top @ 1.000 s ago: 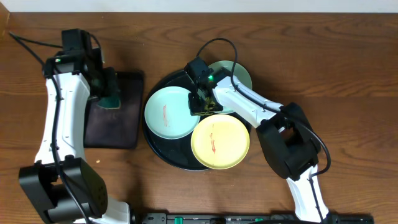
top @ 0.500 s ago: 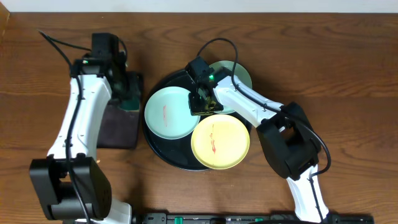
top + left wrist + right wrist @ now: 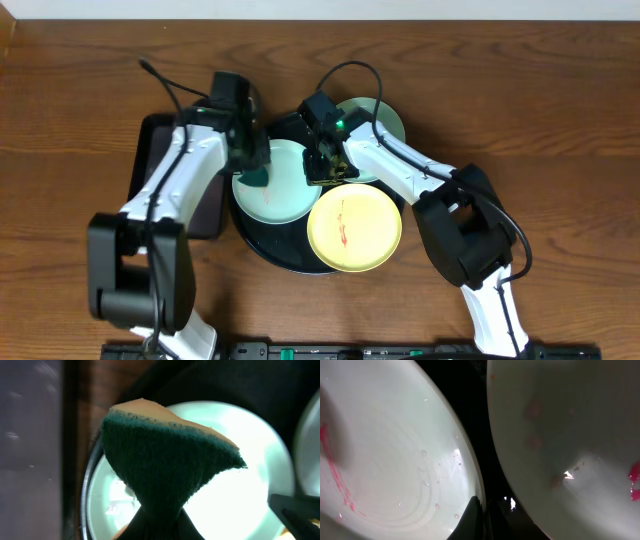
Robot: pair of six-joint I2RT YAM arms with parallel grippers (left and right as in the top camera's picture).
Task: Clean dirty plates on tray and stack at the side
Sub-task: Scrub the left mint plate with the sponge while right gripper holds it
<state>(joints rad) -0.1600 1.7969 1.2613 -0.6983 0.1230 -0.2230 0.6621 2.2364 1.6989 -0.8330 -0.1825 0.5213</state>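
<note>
The round black tray (image 3: 262, 247) holds three plates. A mint-green plate (image 3: 285, 195) with a red smear lies at its left, a yellow plate (image 3: 353, 228) with a red smear at the front, and a second mint-green plate (image 3: 385, 122) at the back. My left gripper (image 3: 254, 160) is shut on a green sponge (image 3: 165, 460) and holds it over the left mint plate (image 3: 250, 485). My right gripper (image 3: 325, 166) is shut on that plate's right rim (image 3: 395, 460); its fingers (image 3: 482, 517) pinch the edge. Another smeared plate (image 3: 570, 435) lies beside it.
A rectangular black tray (image 3: 160, 175) lies left of the round tray, partly under my left arm. It shows as a grey slab in the left wrist view (image 3: 30, 450). Brown wooden table (image 3: 560, 120) surrounds both trays.
My left arm has swung right from the rectangular tray to above the left mint plate, carrying the sponge. The right arm and the plates have not moved.
</note>
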